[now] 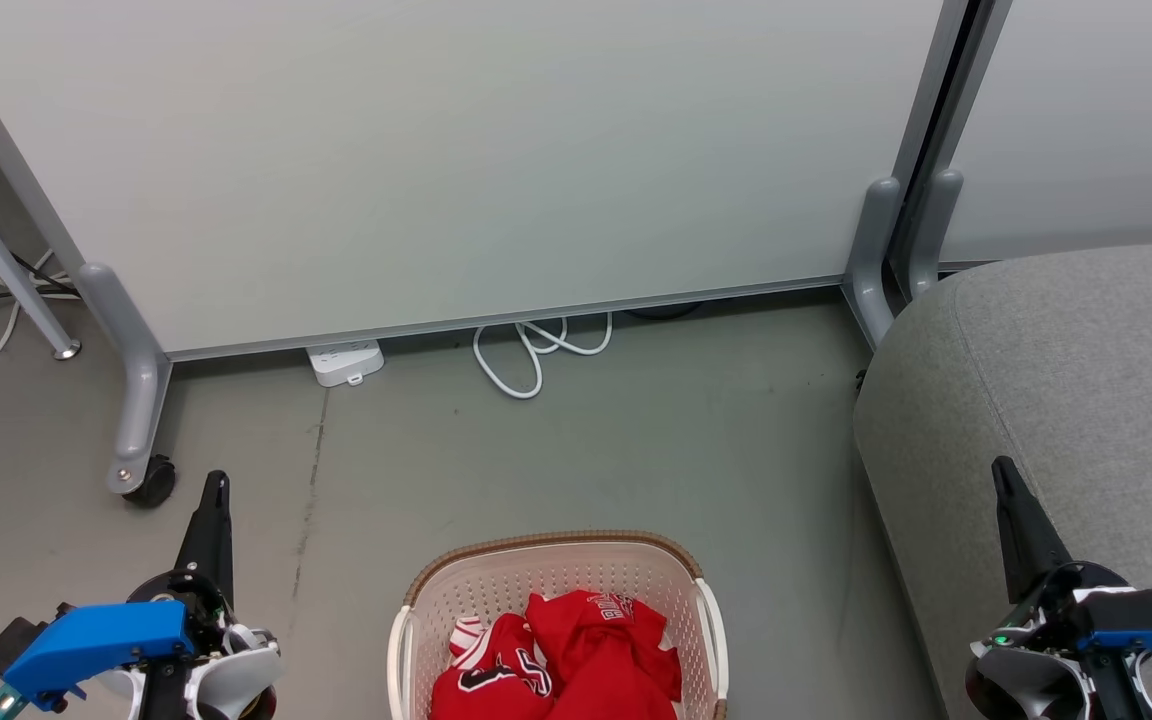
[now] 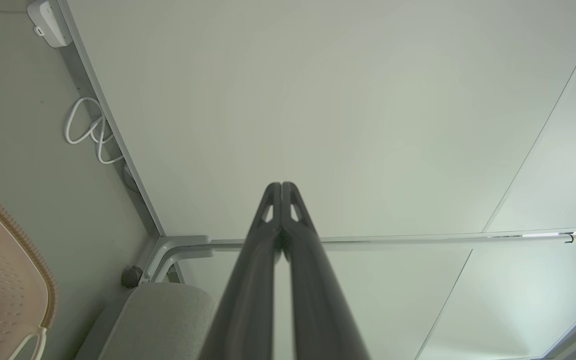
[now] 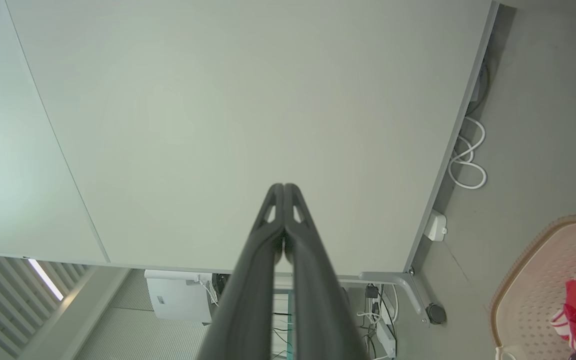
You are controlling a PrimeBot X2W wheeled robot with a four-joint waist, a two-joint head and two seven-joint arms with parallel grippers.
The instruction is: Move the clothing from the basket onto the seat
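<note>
Jaws together: left gripper (image 2: 281, 185), right gripper (image 3: 284, 186).

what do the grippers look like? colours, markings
Both alike: left gripper and right gripper have long dark-grey tapered fingers with small cutouts near the tips, a blue housing and white wrist shell. Green light on the right one.

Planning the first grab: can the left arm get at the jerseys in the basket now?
Probably yes. The jerseys lie uncovered in the open-topped basket, to the right of the left pincer, with bare floor between. That pincer is shut and must open first.
</note>
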